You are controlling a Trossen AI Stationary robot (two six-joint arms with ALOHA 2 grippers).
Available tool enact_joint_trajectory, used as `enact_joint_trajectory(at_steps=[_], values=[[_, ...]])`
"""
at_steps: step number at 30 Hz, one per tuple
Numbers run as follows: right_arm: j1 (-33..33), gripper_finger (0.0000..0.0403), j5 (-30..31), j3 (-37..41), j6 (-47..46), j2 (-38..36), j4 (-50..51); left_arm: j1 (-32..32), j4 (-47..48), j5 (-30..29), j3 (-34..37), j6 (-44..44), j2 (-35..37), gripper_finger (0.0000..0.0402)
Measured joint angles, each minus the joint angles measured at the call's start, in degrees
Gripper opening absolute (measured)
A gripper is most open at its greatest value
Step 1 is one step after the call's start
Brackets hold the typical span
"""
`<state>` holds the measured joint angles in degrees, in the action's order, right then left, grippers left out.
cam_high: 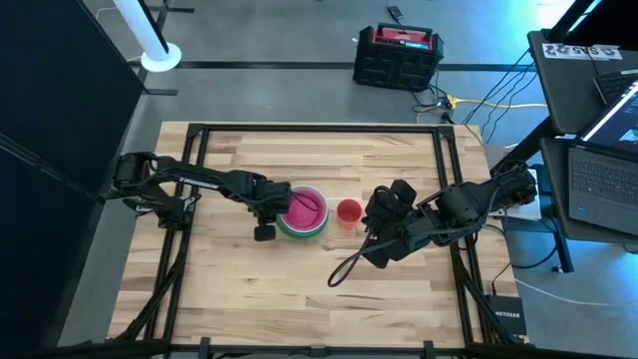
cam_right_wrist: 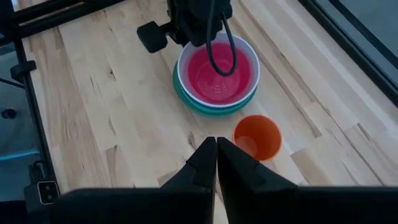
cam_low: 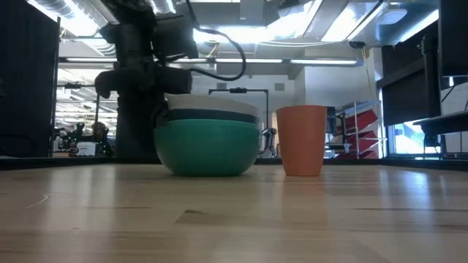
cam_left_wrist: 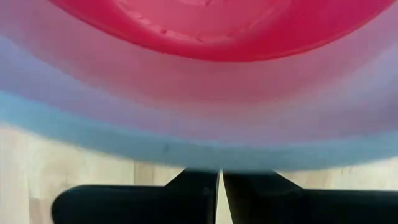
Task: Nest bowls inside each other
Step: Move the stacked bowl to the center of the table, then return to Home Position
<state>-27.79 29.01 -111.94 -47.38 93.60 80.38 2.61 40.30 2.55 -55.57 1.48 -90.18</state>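
Observation:
A stack of nested bowls (cam_high: 302,211) rests on its base at the table's middle: pink inside white inside teal-green (cam_right_wrist: 217,74). Just to its right a small red cup (cam_high: 348,211) stands upright and alone on the wood (cam_low: 302,140). My left gripper (cam_high: 280,206) is shut and points steeply down at the stack's left rim; in its wrist view the fingertips (cam_left_wrist: 202,177) end right at the teal-green edge. My right gripper (cam_right_wrist: 216,144) is shut and hangs well above the table, right of the red cup, holding nothing. My left gripper's shut fingertips stand against the left rim of the stack's teal-green bowl (cam_left_wrist: 186,155), coming steeply from above on the table's left side. Whether they touch the rim I cannot tell. The stack sits flat on the table.
Black frame rails (cam_high: 199,135) run along the table's far, left and right sides. A black cable loop (cam_high: 344,269) hangs from my right arm over the near middle. Bare wood lies at the near left. Laptops (cam_high: 603,179) stand beyond the right edge.

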Motion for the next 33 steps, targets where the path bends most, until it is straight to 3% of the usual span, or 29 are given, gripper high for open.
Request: enact_joint_trajectory(at_steps=[3,9,18,31,33], values=[[-0.94,0.0000,2.00,0.00,-0.67,-0.29,0.02,-0.98,0.77,0.28,-1.54,0.64,0.39,0.0000],[-9.01,0.0000,16.72,0.04,-9.32,-4.04,1.56,-5.89,0.53,1.36,-4.95,6.85,12.77,0.0000],[-28.68,0.0000,48.56,1.11,-28.92,-6.99,9.09,-8.24,-4.44,1.35,-3.57,14.24,29.84,0.0000],[-36.44,0.0000,60.56,18.10,-45.56,-6.78,3.12,-9.63,-17.13,-1.28,1.45,21.94,37.10,0.0000],[-34.27,0.0000,60.95,19.65,-46.38,-6.81,2.76,-9.93,-18.59,-2.19,1.90,22.35,37.66,0.0000]])
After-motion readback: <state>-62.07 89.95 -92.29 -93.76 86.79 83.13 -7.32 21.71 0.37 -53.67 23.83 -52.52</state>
